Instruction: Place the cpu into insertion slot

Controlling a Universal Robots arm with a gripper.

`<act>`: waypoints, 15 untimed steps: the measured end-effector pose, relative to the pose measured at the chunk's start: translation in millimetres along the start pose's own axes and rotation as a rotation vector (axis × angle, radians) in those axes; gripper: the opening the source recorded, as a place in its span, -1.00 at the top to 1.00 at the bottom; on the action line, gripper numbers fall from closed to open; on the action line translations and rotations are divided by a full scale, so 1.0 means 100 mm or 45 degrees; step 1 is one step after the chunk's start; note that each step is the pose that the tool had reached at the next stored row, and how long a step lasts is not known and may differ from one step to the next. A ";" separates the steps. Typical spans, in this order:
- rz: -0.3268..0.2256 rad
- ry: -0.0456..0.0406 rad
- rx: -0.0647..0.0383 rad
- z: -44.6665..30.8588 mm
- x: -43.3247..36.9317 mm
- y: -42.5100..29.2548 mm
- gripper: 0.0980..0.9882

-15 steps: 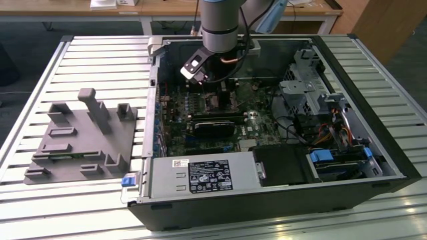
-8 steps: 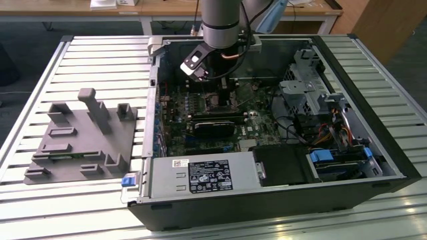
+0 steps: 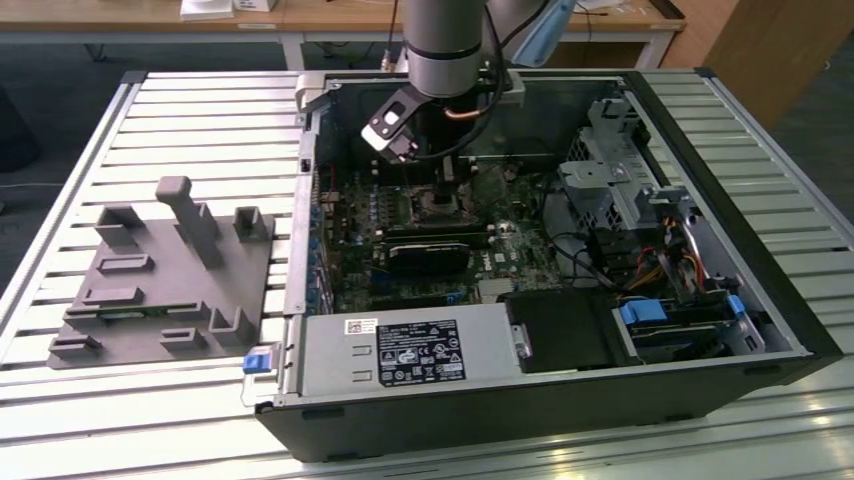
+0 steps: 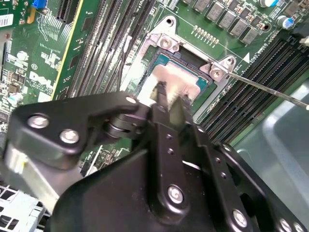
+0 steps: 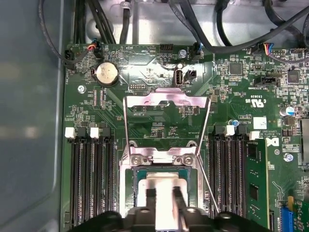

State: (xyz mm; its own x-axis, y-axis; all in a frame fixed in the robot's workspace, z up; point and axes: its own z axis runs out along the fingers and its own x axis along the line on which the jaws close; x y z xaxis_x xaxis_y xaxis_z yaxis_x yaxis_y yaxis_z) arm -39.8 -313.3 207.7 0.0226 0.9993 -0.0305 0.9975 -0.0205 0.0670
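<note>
the cpu lies flat, silvery face up, inside the frame of the insertion slot, directly under and just ahead of the fingertips. in both wrist views a green margin of its board shows along the far edges and it looks level, though its near edge is hidden behind the gripper. the likeliest trouble from here, as i judge it, is a chip that is not fully down in its seat. if one corner rides on the frame, any sideways drag or downward push from the fingers could tilt it and bend the fine contacts below, and pulling away while the pads cling could lift it out of place. the fingers are drawn close together, with a slim gap through which the silvery face shows, and their tips sit at or on that face. i cannot tell whether they are clamped on the cpu or merely resting over it. beyond the fingertips the socket's metal load plate stands swung open, a thin lever rod runs off to one side, and long black memory slots flank the fingers on both sides.
</note>
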 end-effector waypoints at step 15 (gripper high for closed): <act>0.000 0.001 0.009 -0.020 -0.002 0.006 0.98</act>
State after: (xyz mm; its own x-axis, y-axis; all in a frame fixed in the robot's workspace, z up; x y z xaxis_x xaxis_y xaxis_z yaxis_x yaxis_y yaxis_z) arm -39.3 -313.5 209.7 0.0224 0.9993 -0.0294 0.9980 -0.0206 0.0597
